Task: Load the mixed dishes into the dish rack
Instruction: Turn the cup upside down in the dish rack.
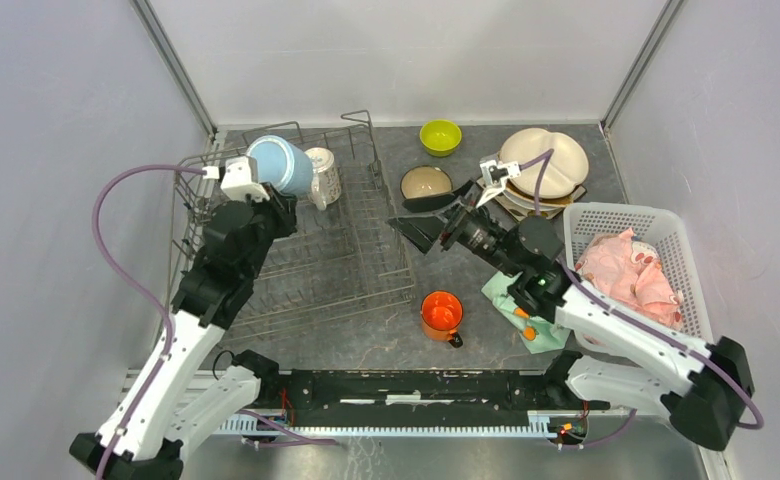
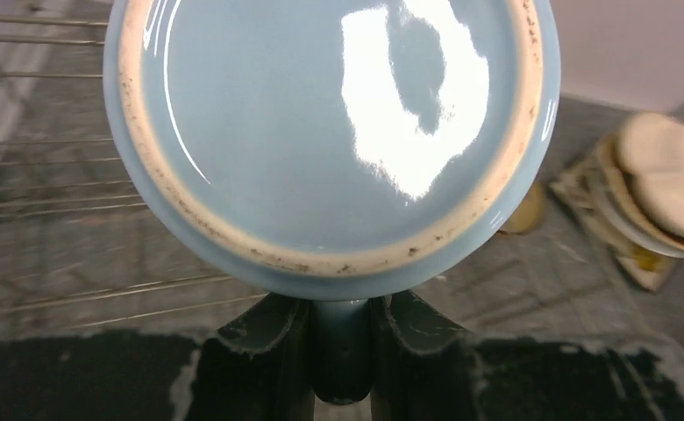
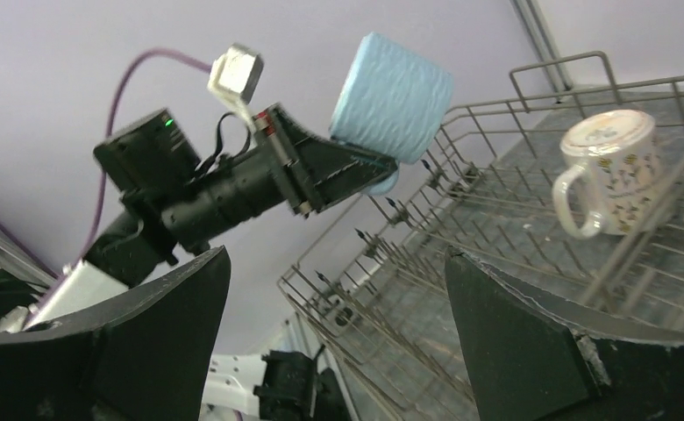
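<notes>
Pale lilac walls close in a dark grey counter [image 1: 371, 338]. The dish rack [image 1: 336, 250] sits on its left half.

The left arm [image 1: 191, 310] reaches over the rack's far-left side. The left jaws are clenched on the handle of the light-blue mug [image 1: 281, 165], which hangs clear above the rack's far-left corner. In the left wrist view the mug's glazed base [image 2: 321, 132] fills the frame – it faces the camera, with the handle pinched between the two dark fingers [image 2: 264, 338] and rack wires [image 2: 58, 175] behind. From the right wrist view the same mug [image 3: 391, 96] is seen tipped on its side in the air above the rack [image 3: 496, 263].

A white patterned mug [image 1: 321, 175] rests inside the rack's far end, just beside the blue one; the right wrist view shows it [image 3: 606, 171] among the wires, handle outward.

The right arm [image 1: 616, 325] stretches toward the middle of the counter, and the right jaws are spread wide with nothing between them, close to the rack's right side and the tan bowl [image 1: 426, 183].

On the counter outside the rack:
- the orange mug [image 1: 441, 313], upright, near the rack's front right corner
- the lime-green bowl [image 1: 440, 136], at the far edge
- the cream three-section plate [image 1: 546, 162], on top of a stack of plates [image 1: 526, 205]

A white perforated basket [image 1: 616, 212] at the right holds a pink cloth [image 1: 631, 270] – a teal cloth [image 1: 501, 290] lies partly under the right arm.
</notes>
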